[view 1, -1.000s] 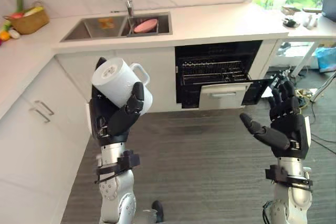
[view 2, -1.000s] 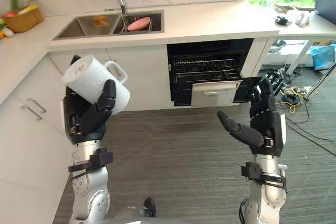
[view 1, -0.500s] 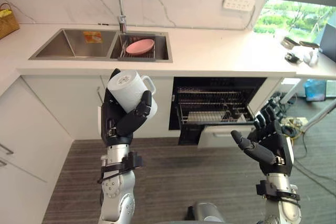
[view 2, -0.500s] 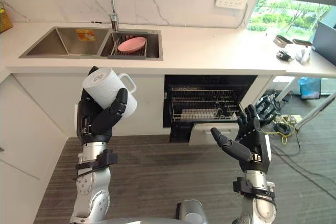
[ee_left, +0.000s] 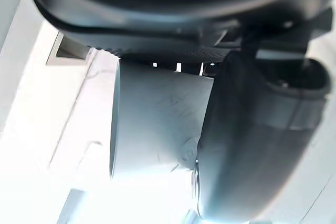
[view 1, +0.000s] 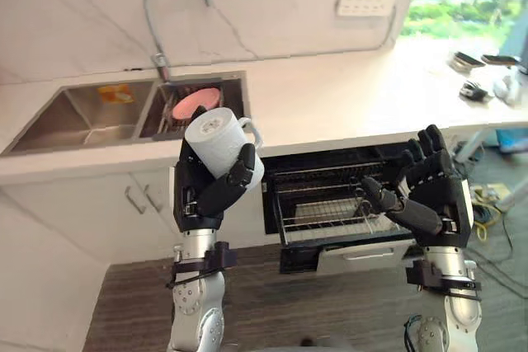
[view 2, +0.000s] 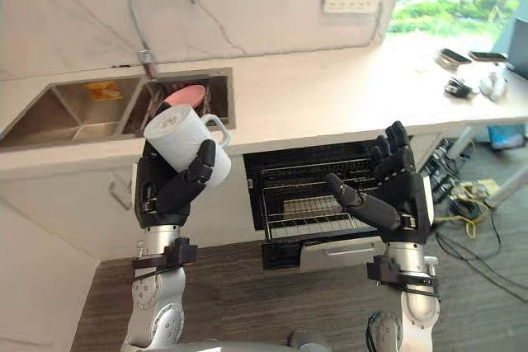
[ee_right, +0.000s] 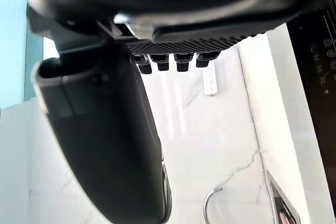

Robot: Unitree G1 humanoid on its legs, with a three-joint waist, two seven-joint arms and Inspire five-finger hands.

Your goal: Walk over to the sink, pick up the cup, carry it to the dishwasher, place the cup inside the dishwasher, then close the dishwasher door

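My left hand (view 1: 200, 198) is shut on a white cup (view 1: 216, 137) with a handle, held tilted at chest height in front of the counter edge, just left of the dishwasher. In the left wrist view the cup (ee_left: 157, 121) lies against the palm with the thumb across it. The dishwasher (view 1: 330, 199) stands open under the worktop, its wire rack (view 1: 330, 213) showing and its door panel (view 1: 363, 255) low in front. My right hand (view 1: 429, 195) is open, palm inward, in front of the dishwasher's right side, holding nothing.
A double sink (view 1: 124, 109) with a curved tap (view 1: 169, 6) sits behind the cup and holds a pink plate (view 1: 195, 100). White worktop (view 1: 346, 100) runs to the right, with small items (view 1: 483, 76) near the window. Cabinet doors (view 1: 124, 204) lie left of the dishwasher.
The camera has moved closer to the counter and dishwasher. The left hand still holds the cup, and the right hand is now in front of the open dishwasher.
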